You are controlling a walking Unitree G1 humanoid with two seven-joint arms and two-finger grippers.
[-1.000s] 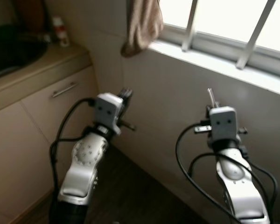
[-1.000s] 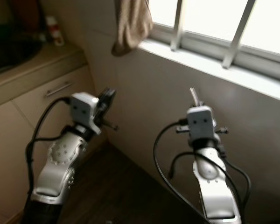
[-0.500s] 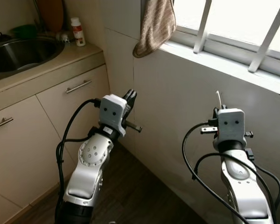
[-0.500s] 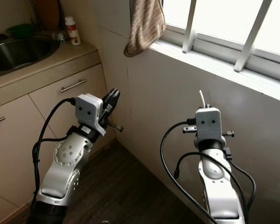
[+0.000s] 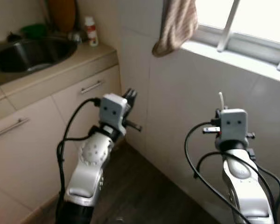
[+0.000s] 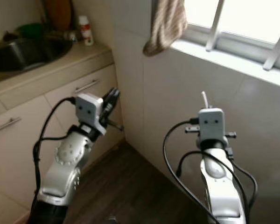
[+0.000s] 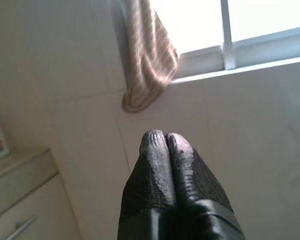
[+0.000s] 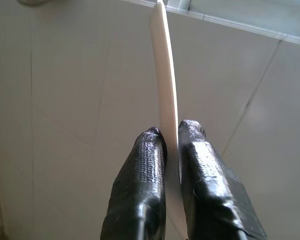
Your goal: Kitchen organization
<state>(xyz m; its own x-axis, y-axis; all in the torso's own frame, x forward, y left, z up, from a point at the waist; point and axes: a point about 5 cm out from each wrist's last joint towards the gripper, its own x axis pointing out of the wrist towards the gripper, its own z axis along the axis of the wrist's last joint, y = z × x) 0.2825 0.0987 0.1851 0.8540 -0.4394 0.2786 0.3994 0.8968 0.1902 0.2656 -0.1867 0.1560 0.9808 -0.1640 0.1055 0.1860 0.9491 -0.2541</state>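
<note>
- Gripping a thin flat white plastic stick [image 8: 164, 75], the right pincer [image 8: 171, 140] holds it pointing up at the tiled wall, probably just carrying it in transit.
- Left pincer [image 7: 165, 142] is clenched on nothing, aimed toward the hanging brown striped cloth [image 7: 147, 60] above it.
- Off beyond the left pincer, the beige table [image 5: 91, 51] carries a steel sink [image 5: 30, 53] and a small white bottle [image 5: 90, 31].

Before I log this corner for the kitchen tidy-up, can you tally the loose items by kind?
Bottle: 1
Hanging cloth: 1
Green bowl-like item: 1
White flat stick held in the right gripper: 1
Brown board behind the sink: 1
Total: at least 5
</note>
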